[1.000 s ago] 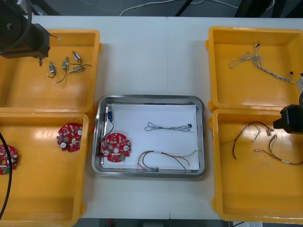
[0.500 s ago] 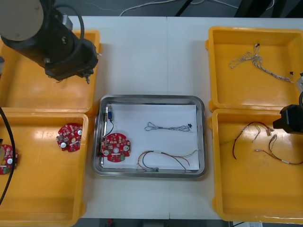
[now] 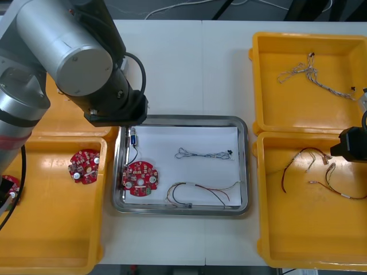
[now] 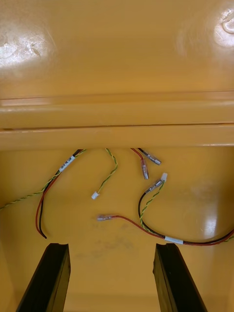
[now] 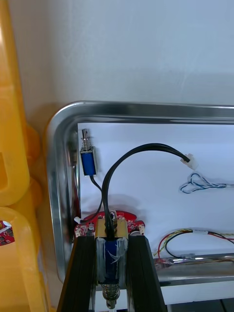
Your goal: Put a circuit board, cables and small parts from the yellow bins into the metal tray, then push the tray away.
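Note:
My left arm (image 3: 86,63) reaches over the far-left corner of the metal tray (image 3: 183,119). In the left wrist view my left gripper (image 5: 111,241) is shut on a small metal part (image 5: 111,256) with a blue body and a looping black cable, held above the tray's left side. On the tray's white inside lie another blue small metal part (image 3: 132,139), a red circuit board (image 3: 139,179), a twisted blue and white cable (image 3: 203,153) and a red and yellow cable (image 3: 200,192). My right gripper (image 4: 111,246) hangs open over red and yellow cables (image 4: 146,214) in the near right bin.
The near left yellow bin (image 3: 51,235) holds a circuit board (image 3: 84,166), with a second board (image 3: 8,186) at the view's edge. Twisted cables (image 3: 312,74) lie in the far right bin. My left arm covers most of the far left bin.
My left arm has swung from the far left bin toward the tray's far-left corner. The right arm has not moved.

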Motion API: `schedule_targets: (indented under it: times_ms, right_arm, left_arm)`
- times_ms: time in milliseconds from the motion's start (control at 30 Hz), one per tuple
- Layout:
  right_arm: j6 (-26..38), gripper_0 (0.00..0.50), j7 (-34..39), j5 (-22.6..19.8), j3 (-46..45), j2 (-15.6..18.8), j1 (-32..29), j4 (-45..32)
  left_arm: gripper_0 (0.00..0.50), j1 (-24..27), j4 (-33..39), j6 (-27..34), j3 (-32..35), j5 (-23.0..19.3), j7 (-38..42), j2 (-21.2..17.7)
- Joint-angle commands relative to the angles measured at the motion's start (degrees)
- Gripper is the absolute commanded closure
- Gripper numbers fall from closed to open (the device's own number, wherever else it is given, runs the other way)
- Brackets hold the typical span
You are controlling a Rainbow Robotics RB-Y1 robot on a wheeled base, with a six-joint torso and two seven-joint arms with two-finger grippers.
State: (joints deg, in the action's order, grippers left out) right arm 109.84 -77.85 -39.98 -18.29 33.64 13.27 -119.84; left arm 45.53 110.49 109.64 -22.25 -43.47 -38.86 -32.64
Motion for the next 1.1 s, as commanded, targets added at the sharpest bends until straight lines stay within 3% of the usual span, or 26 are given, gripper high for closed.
schedule_targets:
  times_ms: [33,200,567,1100]
  right_arm:
    - [0.2,0.0,2.6,-0.5,0.6,0.7,-0.6,-2.0]
    - [0.2,0.0,2.6,-0.5,0.6,0.7,-0.6,-2.0]
    - [0.2,0.0,2.6,-0.5,0.6,0.7,-0.6,-2.0]
    - [0.2,0.0,2.6,-0.5,0.6,0.7,-0.6,-2.0]
  left_arm:
    - [0.5,-0.7,1.9,0.4,-3.0,0.5,4.5,1.4]
    - [0.5,-0.7,1.7,0.3,-7.7,2.3,5.5,1.5]
    - [0.5,0.1,-3.2,-11.8,-15.0,3.8,6.8,2.1]
    - [0.5,1.3,-10.7,-20.7,-20.9,8.0,6.4,2.8]
